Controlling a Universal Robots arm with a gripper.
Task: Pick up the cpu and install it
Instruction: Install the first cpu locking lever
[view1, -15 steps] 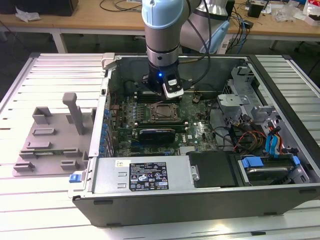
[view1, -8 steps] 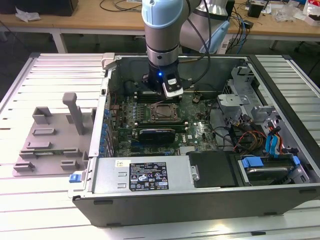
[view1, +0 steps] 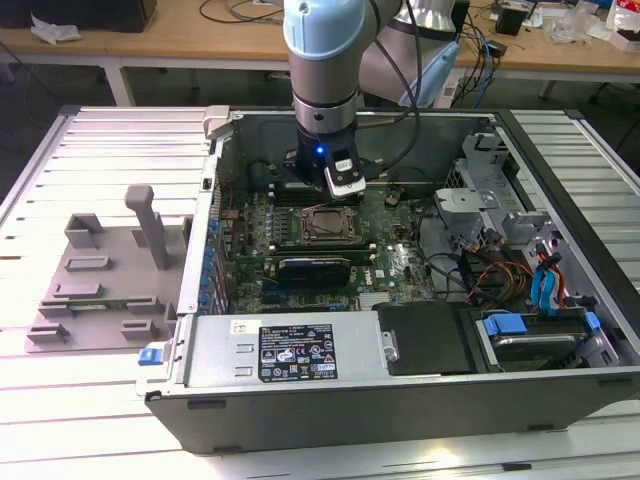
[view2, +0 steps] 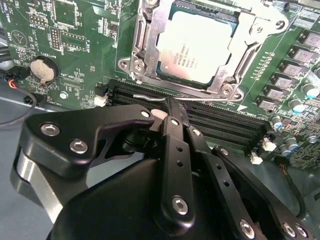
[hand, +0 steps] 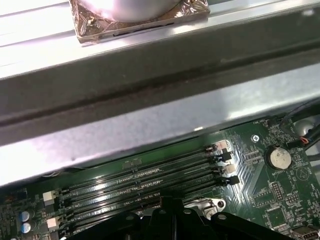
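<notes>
In the socket on the motherboard (view2: 65, 50), the cpu (view2: 195, 47) lies flat, silver top up, with the metal frame (view2: 150, 35) around it. The frame's far side is cut off by the edge of the second wrist view. In the exterior view the cpu (view1: 330, 225) sits mid-board inside the open case (view1: 400, 400), with nothing over it.

The pincer (view2: 172, 107) hangs just beside the socket, over the memory slots (view2: 220, 122). Its fingers are drawn narrow to a single tip with nothing between them, and they touch neither cpu nor frame. Its black links hide the near slots and the board below. In the first wrist view only its upper edge (hand: 172, 220) shows, with slots (hand: 145, 182) and the case wall (hand: 150, 120) beyond.

The arm (view1: 322, 60) covers the board's far strip. Case walls close in all around. On the exterior view's left a grey tray (view1: 100, 280) rests on the table (view1: 60, 400), well apart.
</notes>
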